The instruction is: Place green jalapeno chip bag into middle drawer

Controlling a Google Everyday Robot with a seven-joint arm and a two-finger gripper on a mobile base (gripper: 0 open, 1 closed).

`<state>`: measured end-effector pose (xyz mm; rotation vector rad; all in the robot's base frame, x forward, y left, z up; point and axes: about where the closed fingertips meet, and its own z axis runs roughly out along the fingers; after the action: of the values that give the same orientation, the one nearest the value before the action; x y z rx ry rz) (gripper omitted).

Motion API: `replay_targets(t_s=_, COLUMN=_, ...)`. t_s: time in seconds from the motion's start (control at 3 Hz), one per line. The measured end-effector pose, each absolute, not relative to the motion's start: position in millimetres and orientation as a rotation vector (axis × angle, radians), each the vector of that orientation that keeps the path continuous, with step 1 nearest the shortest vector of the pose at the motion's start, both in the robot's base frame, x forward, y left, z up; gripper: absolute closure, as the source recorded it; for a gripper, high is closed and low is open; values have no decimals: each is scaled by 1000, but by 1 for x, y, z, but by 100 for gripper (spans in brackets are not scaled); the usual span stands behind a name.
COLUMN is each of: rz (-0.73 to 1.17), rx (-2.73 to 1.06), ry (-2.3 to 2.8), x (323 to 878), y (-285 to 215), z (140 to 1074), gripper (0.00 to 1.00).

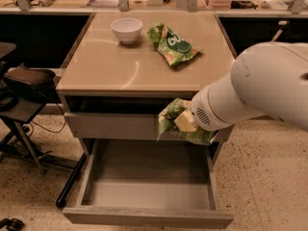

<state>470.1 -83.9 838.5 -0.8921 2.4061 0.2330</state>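
Over middle drawer (144, 217) (open), jaws hold green jalapeno chip bag (169, 118).

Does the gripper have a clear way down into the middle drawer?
Likely yes: the gripper, holding the green jalapeno chip bag, hangs over the pulled-out middle drawer, with nothing between.

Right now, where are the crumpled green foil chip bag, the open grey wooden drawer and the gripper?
green jalapeno chip bag (168, 121), camera view, its crumpled left side.
middle drawer (144, 194), camera view, bare tray floor.
gripper (187, 123), camera view, tucked into the bag's middle.
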Motion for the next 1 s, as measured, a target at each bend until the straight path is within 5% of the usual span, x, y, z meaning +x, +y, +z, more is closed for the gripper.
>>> replay_targets(t_s=1.0, rz=320, rx=-596, ry=2660, x=430, y=-127, z=573, gripper=100)
